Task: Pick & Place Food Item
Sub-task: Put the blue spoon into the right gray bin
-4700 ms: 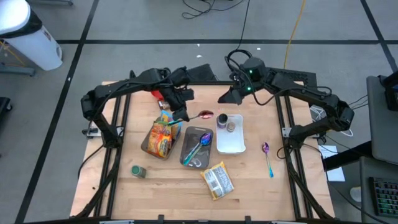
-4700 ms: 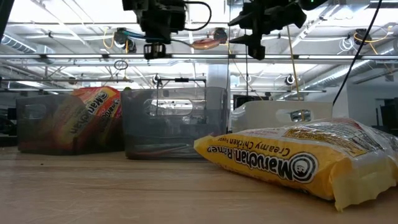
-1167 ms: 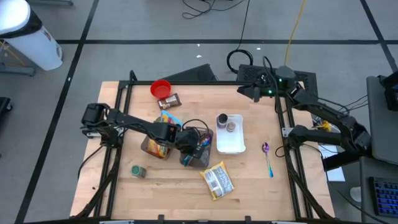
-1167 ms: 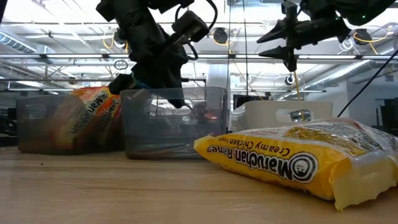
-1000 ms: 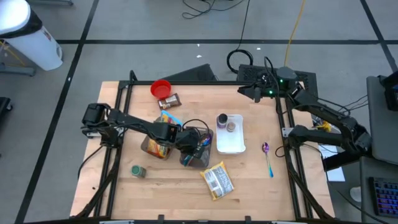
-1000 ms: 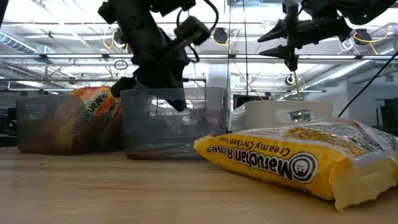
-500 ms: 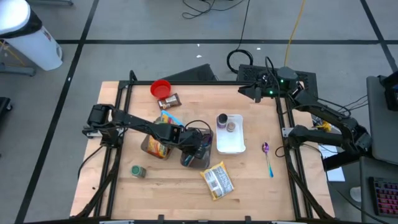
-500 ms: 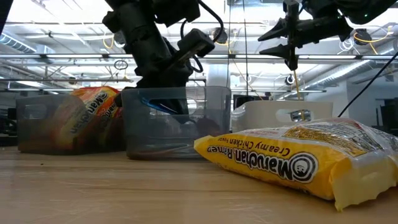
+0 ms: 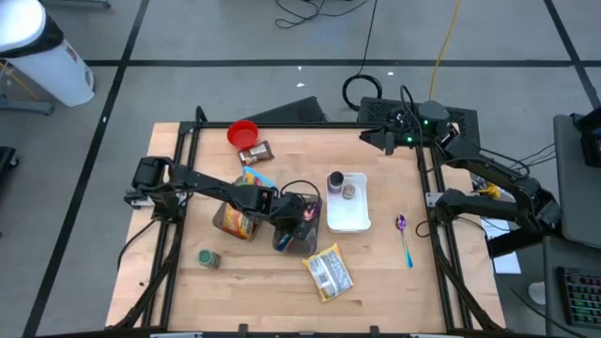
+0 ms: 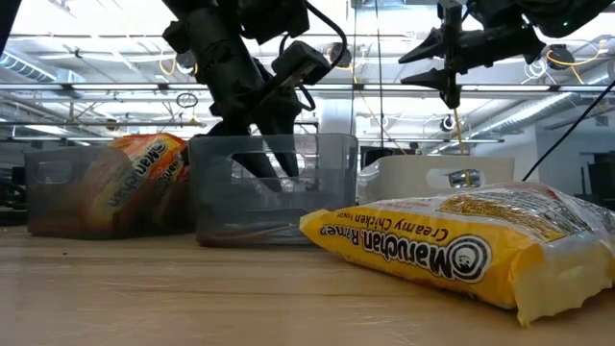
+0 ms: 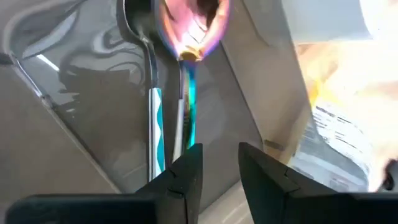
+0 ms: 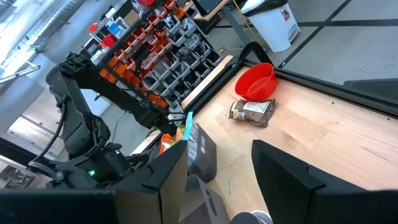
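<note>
Two spoons (image 11: 171, 81) are seen lying side by side on the floor of the grey bin (image 9: 285, 238), right beneath the left tool (image 11: 214, 165), which is lowered into that bin with its fingers a little apart and nothing gripped between them (a release, by the look of it). The bin is set mid-desk (image 9: 394, 282), between the ramen-filled bin (image 9: 225, 222) and the white tray (image 9: 349, 222), so sorted things are kept together. The yellow ramen packet (image 9: 329, 273), the likely food item, is left lying just beside the grey bin. The right tool (image 9: 364, 138) is held high at the desk's far edge, fingers parted and empty.
</note>
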